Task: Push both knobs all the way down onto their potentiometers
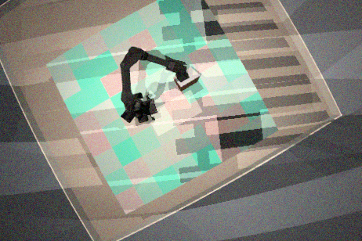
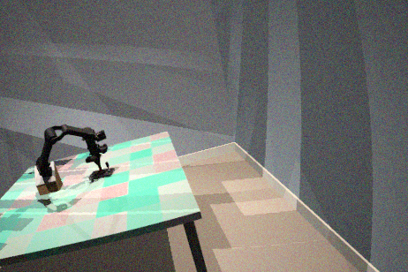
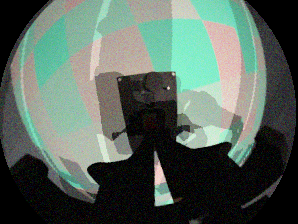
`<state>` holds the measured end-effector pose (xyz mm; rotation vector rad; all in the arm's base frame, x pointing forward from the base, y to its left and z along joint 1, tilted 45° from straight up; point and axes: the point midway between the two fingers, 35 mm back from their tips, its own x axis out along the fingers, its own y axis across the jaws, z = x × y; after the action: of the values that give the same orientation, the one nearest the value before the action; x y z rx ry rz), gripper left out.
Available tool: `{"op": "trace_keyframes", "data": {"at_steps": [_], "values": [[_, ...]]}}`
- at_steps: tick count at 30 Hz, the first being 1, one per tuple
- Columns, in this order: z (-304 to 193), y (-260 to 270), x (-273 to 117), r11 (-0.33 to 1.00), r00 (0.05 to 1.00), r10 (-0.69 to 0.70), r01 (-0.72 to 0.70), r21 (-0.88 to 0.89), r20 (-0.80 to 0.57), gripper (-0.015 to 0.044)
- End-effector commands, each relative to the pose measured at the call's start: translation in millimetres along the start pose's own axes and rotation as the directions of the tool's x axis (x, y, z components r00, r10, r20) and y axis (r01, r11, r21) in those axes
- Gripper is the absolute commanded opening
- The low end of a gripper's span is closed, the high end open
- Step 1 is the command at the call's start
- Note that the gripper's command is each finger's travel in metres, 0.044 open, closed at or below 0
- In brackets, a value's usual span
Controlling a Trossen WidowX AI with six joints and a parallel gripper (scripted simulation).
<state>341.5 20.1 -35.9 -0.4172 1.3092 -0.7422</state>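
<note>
The dark circuit board [image 3: 131, 111] [image 2: 106, 172] stands on the table under my gripper. In the wrist view, pale dots mark its two far corners. A dark round part [image 3: 156, 81], which looks like a knob, is near its far edge. A dim reddish patch [image 3: 150, 120] shows just beyond my fingertips. My gripper [image 3: 152, 131] [image 2: 101, 169] is shut with nothing seen between the tips. It points down over the board's near part. The second knob, how far either knob sits down, and any contact with the tips cannot be made out. In the top view the arm hides the board.
The arm's base block [image 1: 189, 81] [image 2: 50, 183] stands on the patchwork-coloured table [image 1: 125, 152] [image 2: 141, 190]. The arm arches from it to the board. In the exterior view a small dark upright part [image 2: 107, 164] rises beside the fingertips. Shadows and light bands cross the table.
</note>
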Motion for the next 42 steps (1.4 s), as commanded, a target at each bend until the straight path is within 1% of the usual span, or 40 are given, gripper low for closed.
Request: {"op": "trace_keyframes", "data": {"at_steps": [1, 29, 30, 37, 42], "values": [[2.5, -2.6, 15.8, 1.0, 1.0, -0.011, 0.011, 0.026, -0.015, 0.0], [3.1, -1.7, -22.6, 1.0, 1.0, -0.009, 0.01, 0.026, -0.016, 0.0], [0.5, -3.1, -17.0, 1.0, 1.0, -0.017, 0.018, 0.016, -0.02, 0.0026], [0.5, -3.1, -17.0, 1.0, 1.0, -0.017, 0.018, 0.016, -0.02, 0.021], [9.8, 0.9, -26.9, 1.0, 1.0, 0.01, -0.011, 0.022, 0.015, 0.0079]]}}
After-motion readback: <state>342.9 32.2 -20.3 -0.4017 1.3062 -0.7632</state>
